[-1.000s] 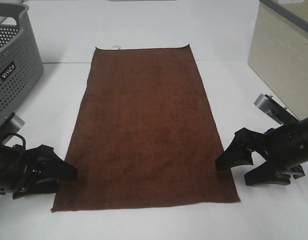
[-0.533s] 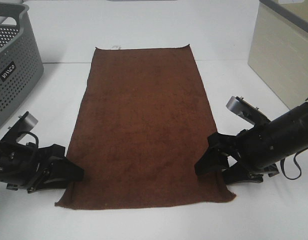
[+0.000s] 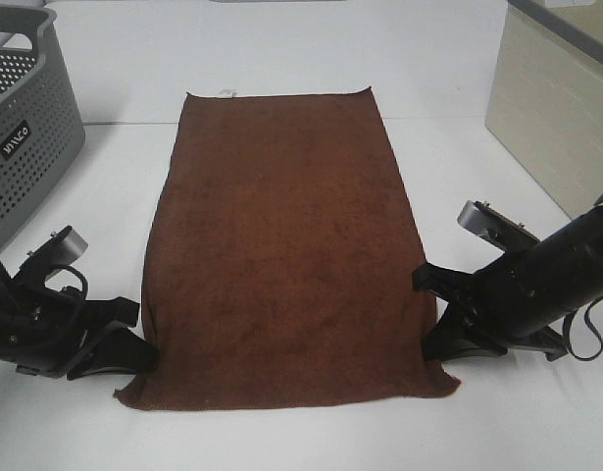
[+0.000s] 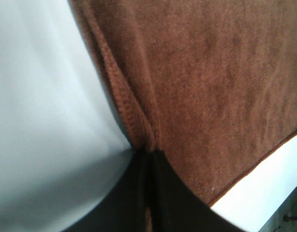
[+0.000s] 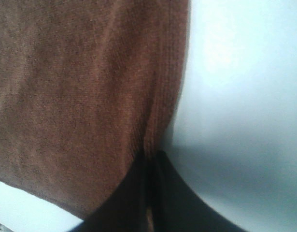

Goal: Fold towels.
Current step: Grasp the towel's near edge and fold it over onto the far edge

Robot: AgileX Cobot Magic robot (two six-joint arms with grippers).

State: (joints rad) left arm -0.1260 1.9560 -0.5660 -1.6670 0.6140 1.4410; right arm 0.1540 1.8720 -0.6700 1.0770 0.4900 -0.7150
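table (image 3: 281,49) | reddish-brown towel (image 3: 286,245) lies flat at its middle | left gripper (image 3: 139,341) and right gripper (image 3: 430,316): jaws clamped on the near side hems | risk: we judge uneven lifting or a shallow pinch could slip one hem; fold skews

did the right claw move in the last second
Yes. The right claw slid left, away from the beige box, to the right edge of the towel, which it now pinches.
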